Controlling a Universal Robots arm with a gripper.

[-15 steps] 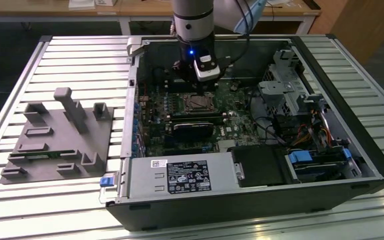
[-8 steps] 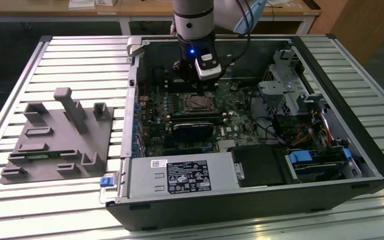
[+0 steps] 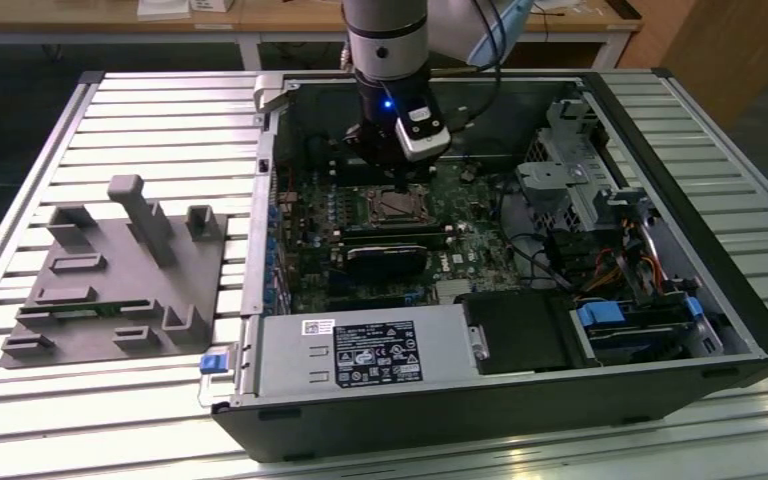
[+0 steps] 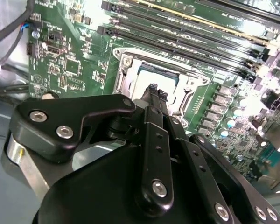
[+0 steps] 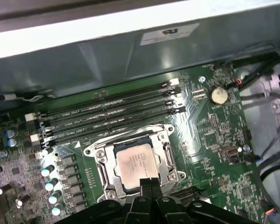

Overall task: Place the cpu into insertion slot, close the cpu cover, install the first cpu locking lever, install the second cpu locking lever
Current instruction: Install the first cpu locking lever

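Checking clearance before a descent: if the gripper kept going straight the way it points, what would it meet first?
Probably the cpu in the insertion slot: the gripper points at its near edge. Depth is unclear, so the slot's metal rim might come first.

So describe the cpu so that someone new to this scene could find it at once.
Start at the open computer case on the slatted table and look at the green circuit board inside. Below the row of long dark memory sticks sits a square silvery metal frame. The cpu is the flat pale grey square inside it, just ahead of the gripper, the board's one plain metal face.
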